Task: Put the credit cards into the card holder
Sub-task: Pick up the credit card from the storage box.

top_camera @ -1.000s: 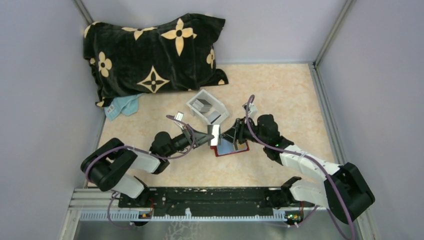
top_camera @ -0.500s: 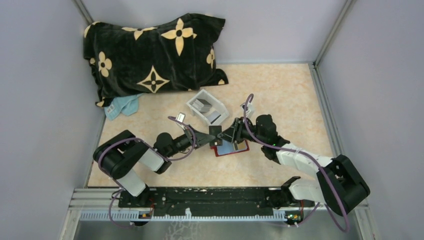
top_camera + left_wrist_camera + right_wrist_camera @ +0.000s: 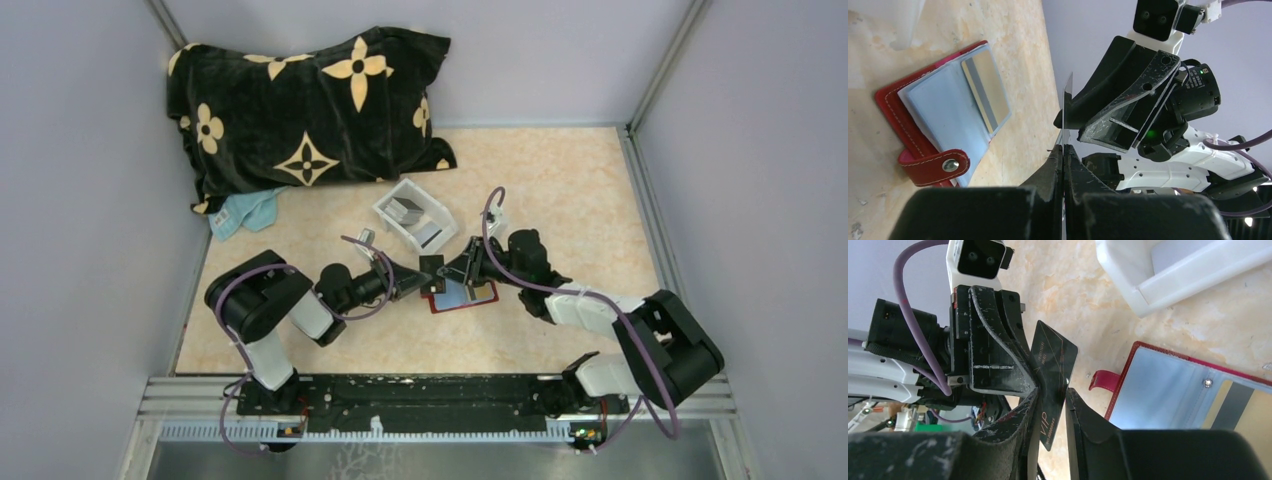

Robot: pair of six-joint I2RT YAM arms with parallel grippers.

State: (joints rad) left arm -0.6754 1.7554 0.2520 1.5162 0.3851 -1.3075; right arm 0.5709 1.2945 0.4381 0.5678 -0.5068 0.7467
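Grey walls are enclosing a mottled beige tabletop (image 3: 560,180). The left gripper (image 3: 1063,147) is clamping one long edge of a black card (image 3: 1054,365). The right gripper (image 3: 1053,391) is straddling the other long edge, and it is not yet pinching. The card is hanging above the table, its long axis running across the line between the grippers, with "VIP" showing near the right fingers (image 3: 1013,440). Just below, the red card holder (image 3: 923,162) is lying open, a striped card (image 3: 985,90) inside. A white tray (image 3: 1128,270) is sitting beyond, short of a flowered black pillow (image 3: 300,110).
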